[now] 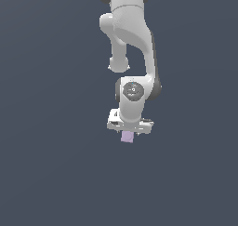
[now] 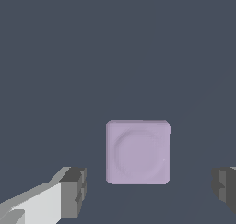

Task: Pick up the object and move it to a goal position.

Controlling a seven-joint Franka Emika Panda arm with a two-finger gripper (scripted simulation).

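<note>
The object, a small pale lilac cube, lies on the dark grey floor, with a faint round mark on its top face. In the wrist view it sits between my two dark fingertips, one finger on one side and the other at the opposite edge, both clear of its sides. My gripper is open and empty. In the exterior view the white gripper hangs straight over the cube, which shows just under the hand. The fingers are hidden there.
Only the plain dark grey floor surrounds the cube. The white arm rises from the gripper toward the top of the exterior view. No goal marker shows.
</note>
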